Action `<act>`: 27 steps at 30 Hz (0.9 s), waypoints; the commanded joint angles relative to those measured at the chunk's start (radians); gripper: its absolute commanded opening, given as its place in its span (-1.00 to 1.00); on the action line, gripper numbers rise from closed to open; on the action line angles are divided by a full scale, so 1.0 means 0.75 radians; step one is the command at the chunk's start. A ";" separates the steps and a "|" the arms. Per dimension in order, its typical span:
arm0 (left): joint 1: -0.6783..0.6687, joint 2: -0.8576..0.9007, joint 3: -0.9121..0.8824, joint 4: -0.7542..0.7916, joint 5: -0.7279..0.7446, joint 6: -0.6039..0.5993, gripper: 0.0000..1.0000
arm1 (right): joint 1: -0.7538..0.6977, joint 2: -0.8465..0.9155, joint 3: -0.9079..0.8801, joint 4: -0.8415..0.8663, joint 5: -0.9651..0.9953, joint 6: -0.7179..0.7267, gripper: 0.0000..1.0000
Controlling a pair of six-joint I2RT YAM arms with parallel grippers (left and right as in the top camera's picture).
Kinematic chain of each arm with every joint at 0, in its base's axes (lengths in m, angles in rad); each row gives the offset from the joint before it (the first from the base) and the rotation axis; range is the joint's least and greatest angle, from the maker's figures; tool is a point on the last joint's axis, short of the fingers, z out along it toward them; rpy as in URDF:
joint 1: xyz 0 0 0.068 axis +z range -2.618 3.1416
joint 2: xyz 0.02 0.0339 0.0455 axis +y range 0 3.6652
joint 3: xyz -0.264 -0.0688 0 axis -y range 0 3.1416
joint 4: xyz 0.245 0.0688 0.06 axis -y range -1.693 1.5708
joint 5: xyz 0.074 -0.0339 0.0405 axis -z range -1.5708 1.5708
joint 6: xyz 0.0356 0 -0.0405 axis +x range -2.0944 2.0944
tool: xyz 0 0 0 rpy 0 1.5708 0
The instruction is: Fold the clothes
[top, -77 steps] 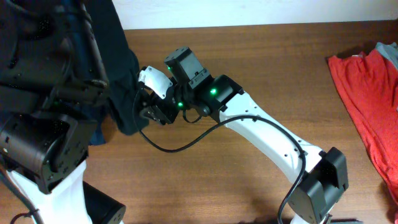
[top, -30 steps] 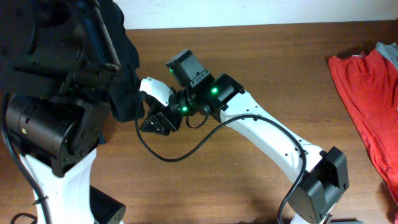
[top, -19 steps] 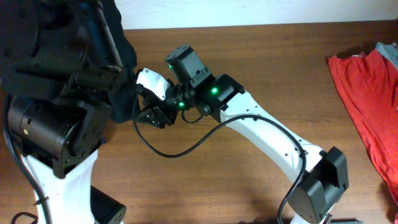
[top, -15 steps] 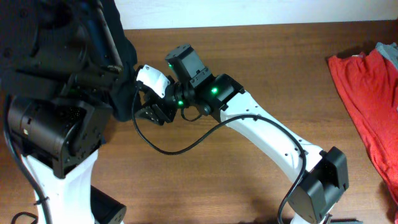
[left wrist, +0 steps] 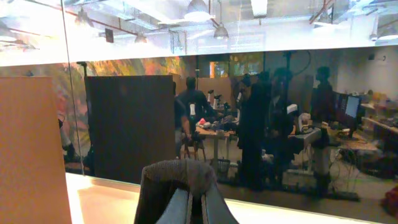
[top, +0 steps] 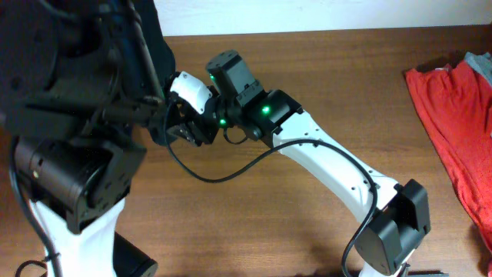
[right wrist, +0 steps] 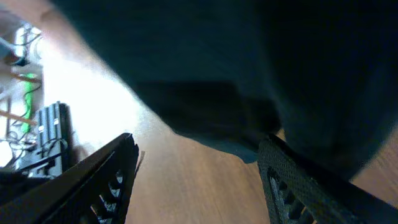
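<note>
Still high, the left gripper pinches the dark cloth; the right gripper sits close by it, jaws wide apart.

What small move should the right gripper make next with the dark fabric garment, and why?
Probably ease the right gripper forward and close it on the lower edge of the dark fabric garment. The jaws stand open with that edge just ahead, while the shut left gripper holds the garment up.

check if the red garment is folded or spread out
Spread out, unfolded: the red garment lies loose and rumpled on the table.
</note>
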State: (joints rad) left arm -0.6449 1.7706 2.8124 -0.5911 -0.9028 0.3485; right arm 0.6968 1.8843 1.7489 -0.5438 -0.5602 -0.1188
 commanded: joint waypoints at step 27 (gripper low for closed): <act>-0.039 -0.073 0.004 -0.009 -0.028 -0.013 -0.97 | -0.048 0.010 0.002 0.082 -0.555 0.060 0.26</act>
State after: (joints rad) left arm -0.6712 1.7313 2.8124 -0.6064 -0.9173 0.3481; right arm 0.6540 1.8843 1.7489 -0.4820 -0.8696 -0.0776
